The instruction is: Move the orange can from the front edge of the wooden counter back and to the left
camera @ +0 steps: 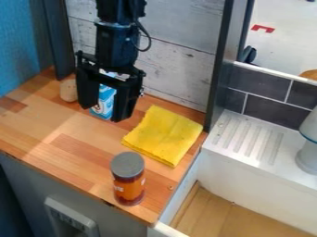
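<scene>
Blue-and-white, the carton point(106, 102) stands far left on the wooden counter point(71, 146), just behind the black gripper point(105, 114), its jaws spread. The gripper is only hanging there; grasping would call for judging depth before closing.

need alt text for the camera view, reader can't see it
A robot claw hangs open over a wooden counter, a blue and white carton showing between its fingers. To the right lies a yellow cloth; nearer the camera stands a gray-lidded jar, left of a white sink.

Open claw point(106, 114) near blue carton point(104, 101), yellow cloth point(163, 134), jar point(129, 182)
</scene>
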Action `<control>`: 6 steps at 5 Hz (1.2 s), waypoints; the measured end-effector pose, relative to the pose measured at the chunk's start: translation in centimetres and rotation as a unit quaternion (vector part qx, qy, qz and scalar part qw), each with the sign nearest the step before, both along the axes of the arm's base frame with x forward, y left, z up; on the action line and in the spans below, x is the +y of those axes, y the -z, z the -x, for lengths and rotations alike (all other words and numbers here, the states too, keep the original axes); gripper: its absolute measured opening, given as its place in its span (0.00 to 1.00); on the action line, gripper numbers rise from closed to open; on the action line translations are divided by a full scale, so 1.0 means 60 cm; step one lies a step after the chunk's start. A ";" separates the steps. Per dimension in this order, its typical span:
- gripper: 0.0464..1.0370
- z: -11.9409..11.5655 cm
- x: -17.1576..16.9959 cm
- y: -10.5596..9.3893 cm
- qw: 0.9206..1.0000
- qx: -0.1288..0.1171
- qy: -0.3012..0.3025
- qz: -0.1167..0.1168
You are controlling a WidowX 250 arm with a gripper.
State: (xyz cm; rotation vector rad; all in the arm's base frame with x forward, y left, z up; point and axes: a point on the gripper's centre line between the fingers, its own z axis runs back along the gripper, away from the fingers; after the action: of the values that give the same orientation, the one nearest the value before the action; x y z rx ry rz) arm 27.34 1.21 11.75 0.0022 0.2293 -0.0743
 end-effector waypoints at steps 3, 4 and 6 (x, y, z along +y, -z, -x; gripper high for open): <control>0.96 -0.014 -0.132 0.000 0.998 -0.035 0.003 -0.049; 0.96 -0.005 -0.166 0.012 0.998 -0.030 0.013 -0.062; 0.96 0.047 -0.218 0.057 0.997 0.038 0.001 -0.071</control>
State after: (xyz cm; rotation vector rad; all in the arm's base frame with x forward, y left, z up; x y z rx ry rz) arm 24.52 -11.90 8.31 0.1410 0.3100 -0.0597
